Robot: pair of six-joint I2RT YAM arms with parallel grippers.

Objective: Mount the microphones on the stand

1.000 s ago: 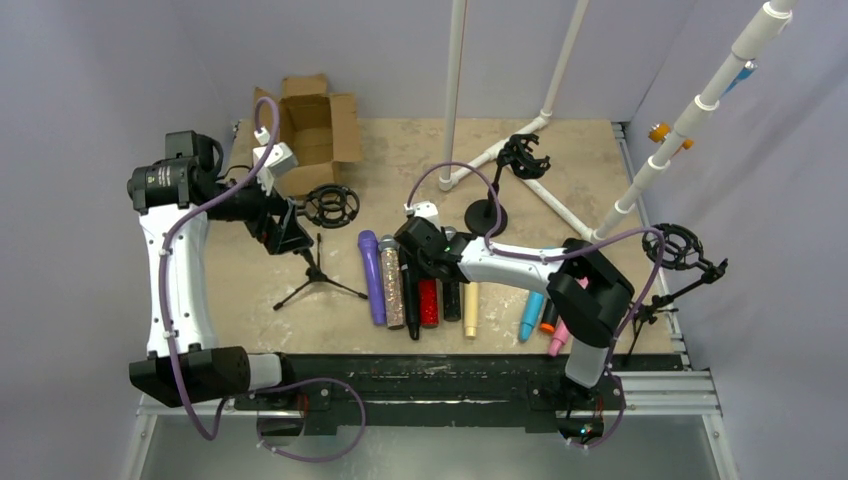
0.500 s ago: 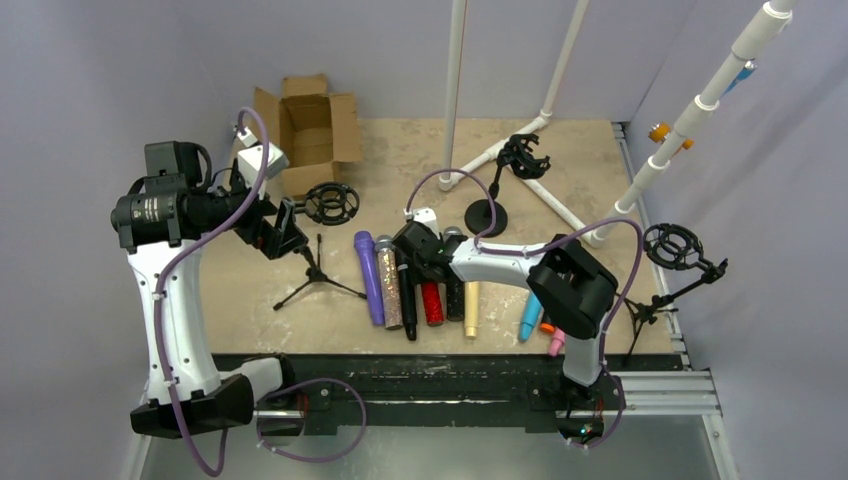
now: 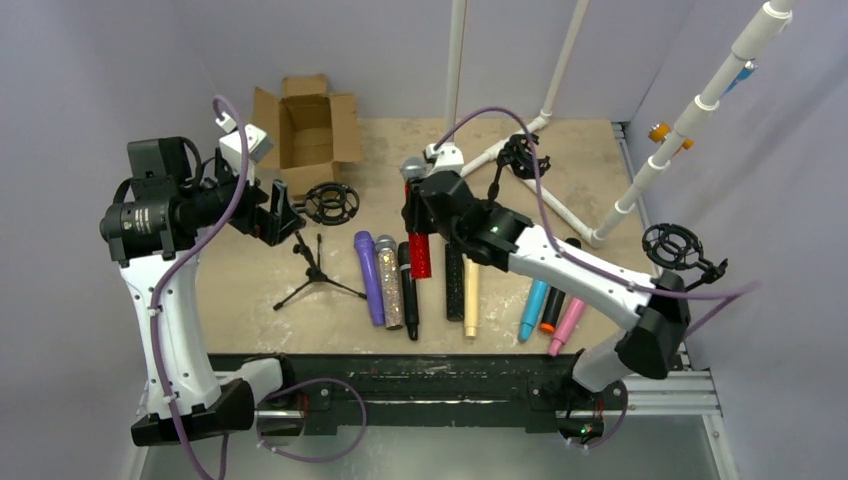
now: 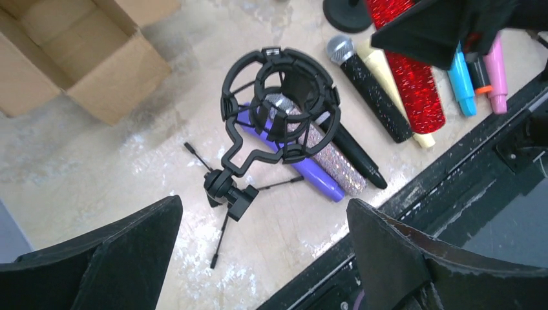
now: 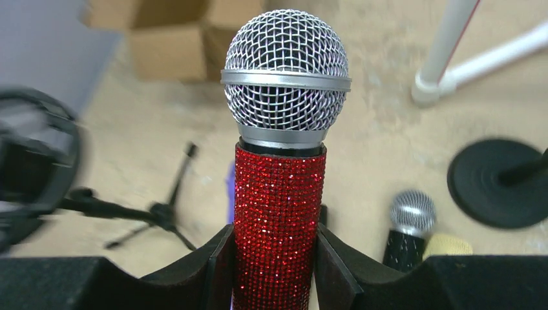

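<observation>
The right pincer (image 5: 274,258) grips the body of a red glitter microphone (image 5: 279,213) with a silver mesh head, above the other microphones (image 3: 371,280) on the surface (image 3: 250,280); the left pincer (image 4: 263,213) gapes wide over a ring mount (image 4: 279,103)

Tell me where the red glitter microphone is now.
The red glitter microphone is near the table's centre in the top view, held by the right gripper over the row of lying microphones.

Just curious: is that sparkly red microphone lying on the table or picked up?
Picked up: the right gripper clamps the red microphone, off the table.
</observation>
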